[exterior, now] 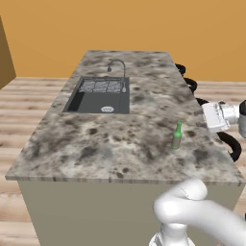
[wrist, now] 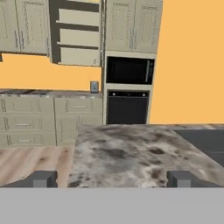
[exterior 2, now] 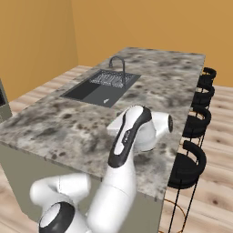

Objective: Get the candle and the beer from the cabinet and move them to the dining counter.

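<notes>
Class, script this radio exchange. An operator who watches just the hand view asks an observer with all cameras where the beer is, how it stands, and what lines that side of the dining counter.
Operator: Where is the beer?
Observer: The beer is on the dining counter, near its right-hand edge in the left base view.
Operator: Standing or fallen?
Observer: Upright, and clear of the open claw.
Operator: What lines that edge?
Observer: A row of black stools.

The beer (exterior: 177, 135) stands upright on the dining counter (exterior: 96, 144), right of the sink (exterior: 98, 96).
</notes>
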